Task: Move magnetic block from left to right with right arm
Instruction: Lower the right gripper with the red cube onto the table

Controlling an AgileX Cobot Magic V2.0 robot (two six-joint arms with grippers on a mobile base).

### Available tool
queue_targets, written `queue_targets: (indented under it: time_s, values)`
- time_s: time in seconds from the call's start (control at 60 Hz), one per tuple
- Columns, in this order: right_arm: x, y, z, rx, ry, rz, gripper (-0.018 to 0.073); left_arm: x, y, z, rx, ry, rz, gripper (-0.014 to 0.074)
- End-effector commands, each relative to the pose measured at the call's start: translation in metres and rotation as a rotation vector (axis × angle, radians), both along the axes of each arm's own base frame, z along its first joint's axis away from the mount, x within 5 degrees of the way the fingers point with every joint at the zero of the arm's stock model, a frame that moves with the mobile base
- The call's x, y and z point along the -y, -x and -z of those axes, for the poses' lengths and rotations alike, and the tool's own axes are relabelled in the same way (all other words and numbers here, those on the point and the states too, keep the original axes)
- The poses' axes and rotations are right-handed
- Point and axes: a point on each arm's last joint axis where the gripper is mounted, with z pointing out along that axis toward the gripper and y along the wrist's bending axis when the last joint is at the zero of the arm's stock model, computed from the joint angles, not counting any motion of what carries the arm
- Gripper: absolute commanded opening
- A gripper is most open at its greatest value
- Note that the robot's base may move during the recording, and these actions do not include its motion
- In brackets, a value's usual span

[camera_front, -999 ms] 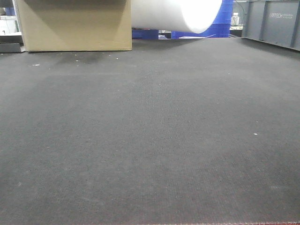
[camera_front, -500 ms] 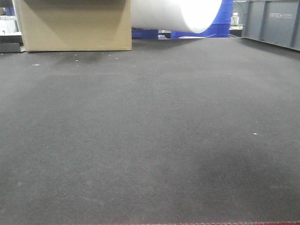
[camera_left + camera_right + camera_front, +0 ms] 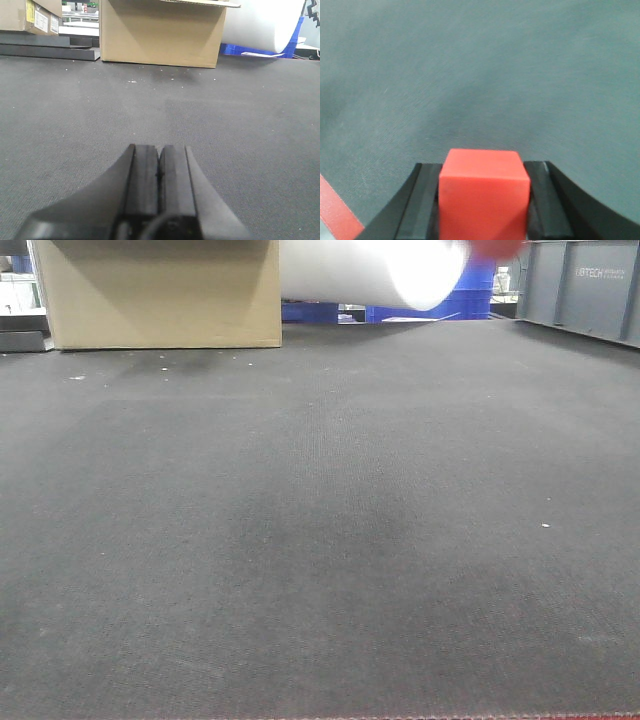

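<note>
Transport is judged the reason the magnetic block (image 3: 483, 195) is kept clamped between the right hand (image 3: 482, 200) pads, raised clear of the dark mat (image 3: 480, 75), while the left hand (image 3: 159, 172) is held closed, empty, well above the bench.

Blurred red shape (image 3: 497, 248), perhaps the magnetic block, above dark mat (image 3: 320, 540).

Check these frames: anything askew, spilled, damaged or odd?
Nothing stands out. The magnetic block sits square between the right end effector's pads, held above the dark mat. The left end effector is shut and empty. Only a few pale specks on the mat near the cardboard box.
</note>
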Motion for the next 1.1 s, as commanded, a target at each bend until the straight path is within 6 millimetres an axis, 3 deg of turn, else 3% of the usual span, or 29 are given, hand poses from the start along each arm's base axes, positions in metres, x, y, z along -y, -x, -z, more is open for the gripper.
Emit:
queue_targets:
  time_s: [0.0, 0.183, 0.383, 0.666, 0.866, 0.983, 1.083]
  values:
    - [-0.023, -0.020, -0.010, 0.056, -0.034, -0.030, 0.0249, 0.000, 0.001, -0.005, 0.091, 0.009, -0.001, -0.0116]
    - [-0.056, -0.054, 0.021, -0.057, 0.038, -0.066, 0.0246, 0.000, 0.001, -0.005, 0.091, 0.009, -0.001, -0.0116]
    - [-0.075, -0.080, 0.051, -0.122, 0.081, -0.067, 0.0244, 0.000, 0.001, -0.005, 0.091, 0.009, -0.001, -0.0115]
    - [-0.085, -0.095, 0.096, -0.211, 0.142, -0.065, 0.0244, 0.000, 0.001, -0.005, 0.091, 0.009, -0.001, -0.0115]
    - [-0.086, -0.096, 0.104, -0.232, 0.157, -0.066, 0.0251, 0.000, 0.001, -0.005, 0.091, 0.009, -0.001, -0.0116]
    - [-0.086, -0.096, 0.104, -0.239, 0.161, -0.068, 0.0370, 0.000, 0.001, -0.005, 0.091, 0.009, -0.001, -0.0116]
    - [-0.085, -0.095, 0.105, -0.246, 0.165, -0.070, 0.0580, 0.000, 0.001, -0.005, 0.091, 0.009, -0.001, -0.0116]
